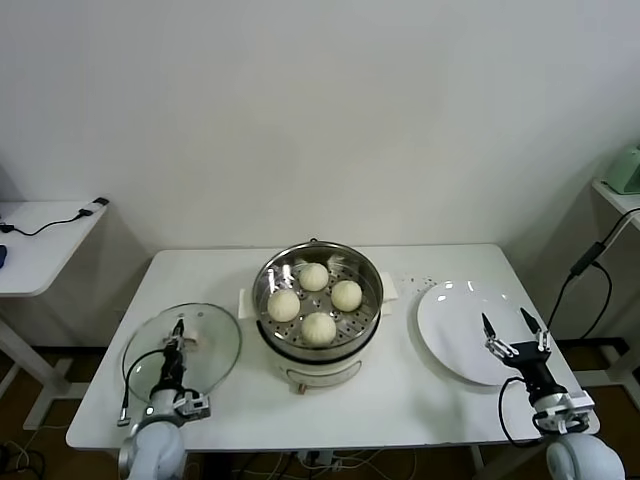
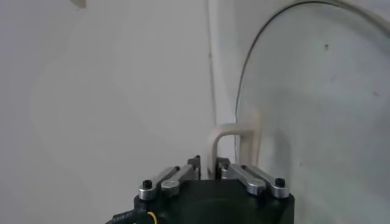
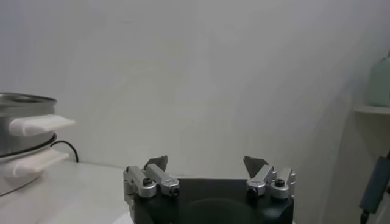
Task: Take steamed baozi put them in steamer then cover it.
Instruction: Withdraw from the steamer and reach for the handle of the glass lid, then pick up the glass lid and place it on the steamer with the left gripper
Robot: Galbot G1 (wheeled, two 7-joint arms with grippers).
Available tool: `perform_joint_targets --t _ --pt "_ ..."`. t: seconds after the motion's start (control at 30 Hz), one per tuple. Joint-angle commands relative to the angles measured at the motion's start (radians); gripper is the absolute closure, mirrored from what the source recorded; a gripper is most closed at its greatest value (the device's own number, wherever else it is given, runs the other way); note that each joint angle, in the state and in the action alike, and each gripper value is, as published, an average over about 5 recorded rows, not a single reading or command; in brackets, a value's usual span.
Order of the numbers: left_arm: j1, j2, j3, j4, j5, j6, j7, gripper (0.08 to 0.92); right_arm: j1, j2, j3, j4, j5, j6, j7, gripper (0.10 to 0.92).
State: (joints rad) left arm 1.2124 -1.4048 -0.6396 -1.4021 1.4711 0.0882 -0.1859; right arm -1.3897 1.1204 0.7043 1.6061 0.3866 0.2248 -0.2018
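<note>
Head view shows four small round cream-white buns [image 1: 315,302] lying inside the round shiny steel steamer pot [image 1: 366,320] in the middle of the white desk [image 1: 420,390]. Left gripper [image 1: 176,335] is closing on the white handle [image 2: 234,146] of the round clear glass lid [image 1: 215,345], lying left of the pot. Right gripper [image 1: 512,327] hovers open over the flat white plate [image 1: 450,320].
</note>
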Motion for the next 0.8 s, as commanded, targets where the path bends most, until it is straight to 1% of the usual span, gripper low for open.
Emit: perform_joint_targets --t 0.03,0.1,0.17,0.4,0.6,0.8 --pt "0.01 0.012 0.0 -0.054 -0.061 -0.003 -0.008 0.783 0.0 0.005 0.003 -0.008 -0.008 0.004 -0.004 0.203" --pt "0.028 0.025 -0.002 -0.101 -0.082 0.001 -0.006 0.83 0.002 0.004 0.006 -0.009 -0.008 0.005 -0.005 0.203" --pt "0.051 0.041 -0.005 -0.16 -0.104 0.009 -0.001 0.851 0.004 0.003 0.009 -0.011 -0.007 0.005 -0.006 0.203" --pt "0.177 0.128 -0.03 -0.418 -0.179 0.082 0.054 0.853 0.008 -0.002 0.022 -0.022 -0.005 0.01 -0.007 0.203" --pt "0.242 0.223 -0.03 -0.601 -0.218 0.215 0.078 0.853 0.019 -0.006 0.024 -0.036 -0.009 0.014 -0.007 0.203" --pt "0.239 0.334 0.021 -0.704 -0.238 0.361 0.108 0.853 0.041 -0.012 0.013 -0.054 -0.014 0.016 -0.008 0.203"
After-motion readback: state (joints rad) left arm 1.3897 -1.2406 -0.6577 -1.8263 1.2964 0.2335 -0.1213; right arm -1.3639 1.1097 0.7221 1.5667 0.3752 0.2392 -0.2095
